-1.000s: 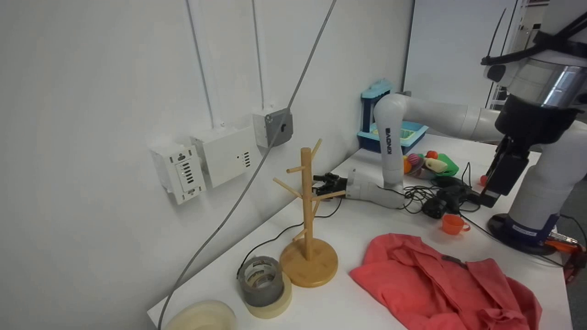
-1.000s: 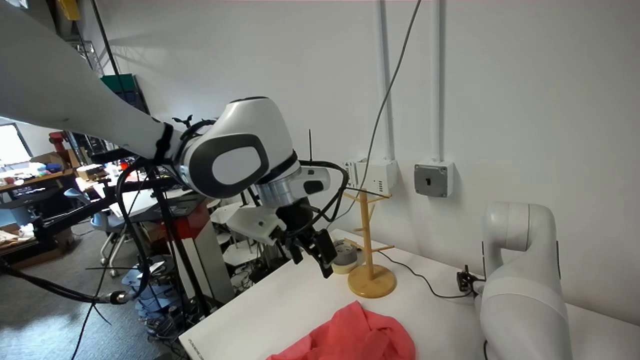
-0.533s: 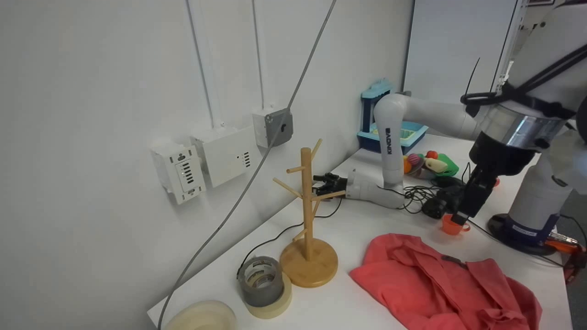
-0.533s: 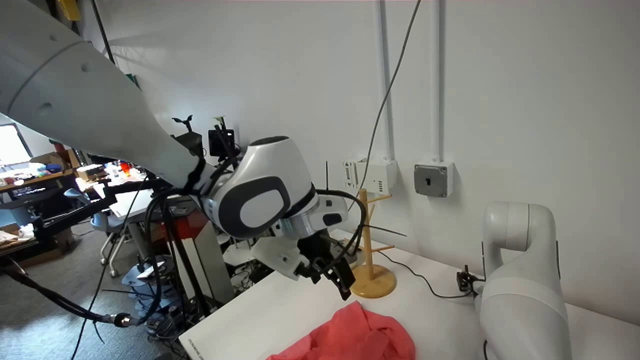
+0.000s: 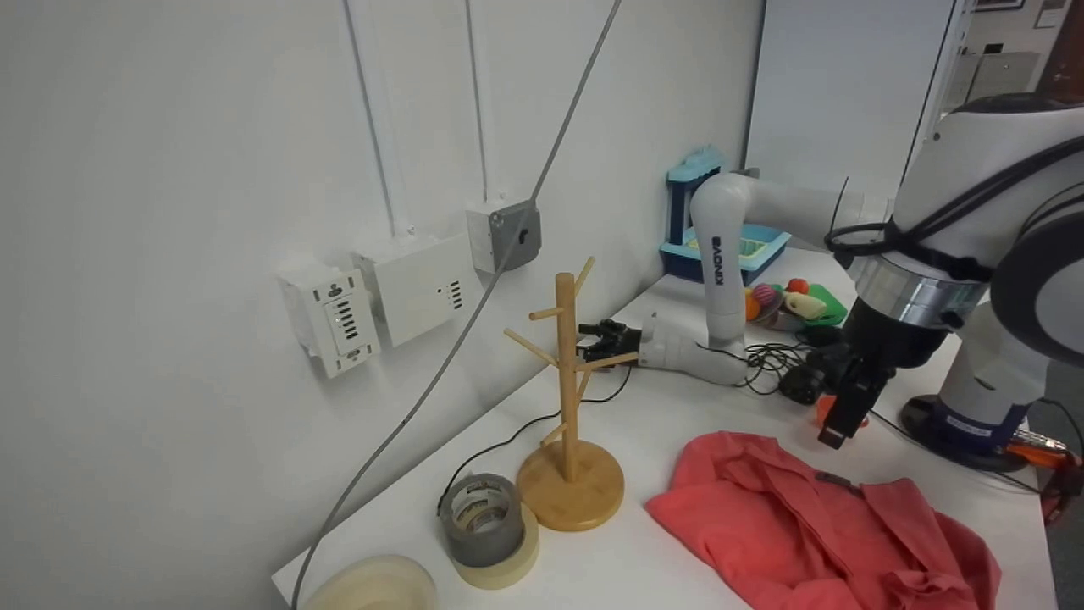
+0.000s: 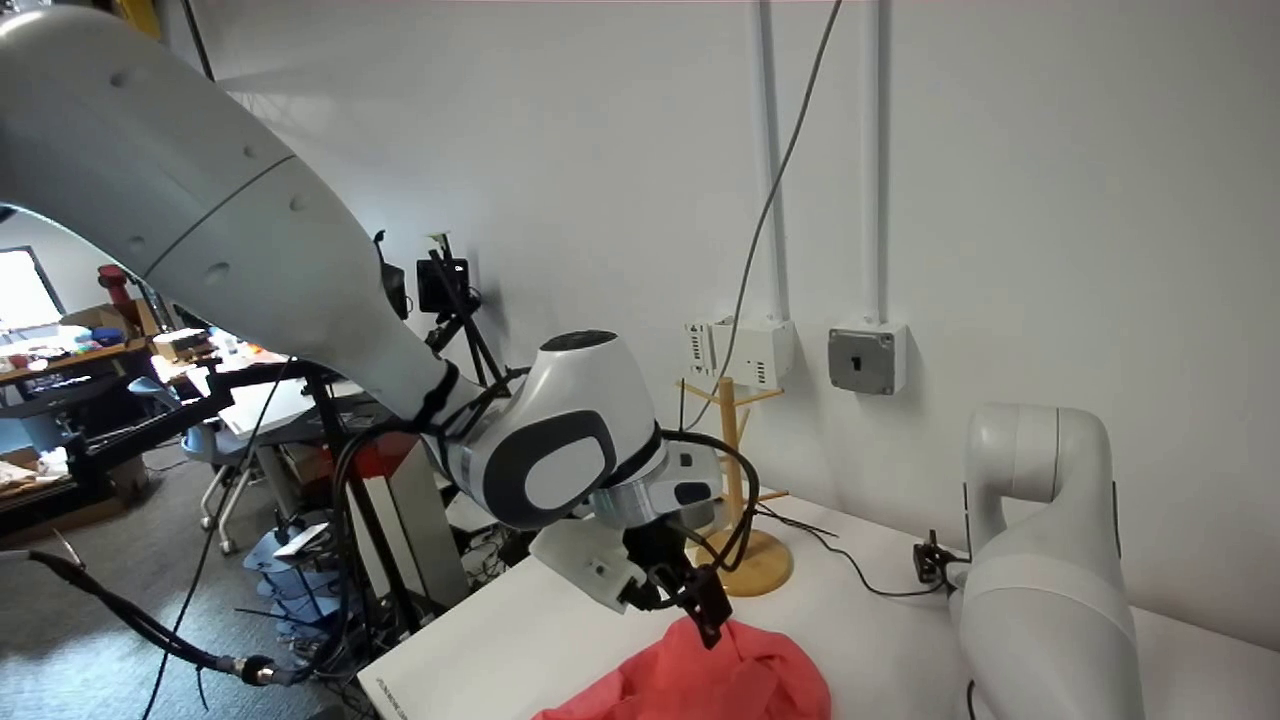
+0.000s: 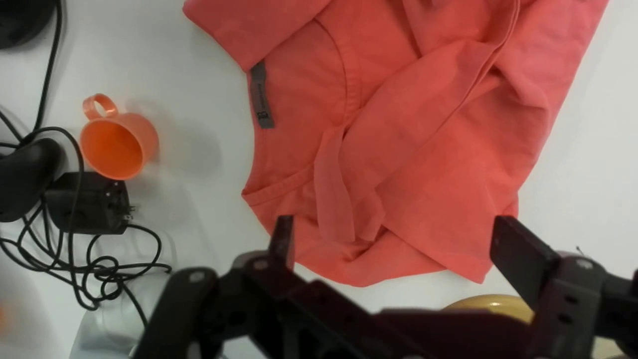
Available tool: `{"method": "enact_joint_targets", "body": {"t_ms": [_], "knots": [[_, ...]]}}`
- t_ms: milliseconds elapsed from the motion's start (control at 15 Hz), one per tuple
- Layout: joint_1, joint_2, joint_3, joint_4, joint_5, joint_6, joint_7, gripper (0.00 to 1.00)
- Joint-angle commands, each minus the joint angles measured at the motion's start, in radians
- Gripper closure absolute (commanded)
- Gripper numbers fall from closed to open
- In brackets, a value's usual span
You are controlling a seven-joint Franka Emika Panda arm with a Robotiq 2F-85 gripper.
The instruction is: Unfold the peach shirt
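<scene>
The peach shirt (image 5: 813,525) lies crumpled and folded over itself on the white table. It also shows in an exterior view (image 6: 700,685), cut off by the lower edge, and in the wrist view (image 7: 438,144). Its collar with a grey tag faces left in the wrist view; no printed graphic shows. My gripper (image 7: 394,229) is open and empty, its fingers wide apart, above the shirt and not touching it. The shirt's lower end appears between the fingers in the wrist view. The gripper shows in both exterior views (image 5: 834,428) (image 6: 708,615), pointing down.
An orange cup (image 7: 114,144) stands beside the shirt, near black cables (image 7: 99,269) and a black adapter (image 7: 87,202). A wooden mug tree (image 5: 569,407) and tape rolls (image 5: 484,525) stand near the wall. Another white arm (image 5: 720,263) rests on the table.
My gripper has come down toward the table and nearer to the shirt, passing in front of the orange cup. The shirt has not moved.
</scene>
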Motion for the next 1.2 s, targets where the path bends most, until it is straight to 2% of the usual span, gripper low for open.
{"method": "enact_joint_targets", "body": {"t_ms": [0, 533, 1133], "knots": [[-0.005, 0.012, 0.008, 0.010, 0.010, -0.006, -0.008, 0.00], [0.042, 0.208, -0.035, 0.127, -0.067, 0.076, 0.075, 0.00], [0.079, 0.407, -0.084, 0.274, -0.060, 0.140, 0.096, 0.00]]}}
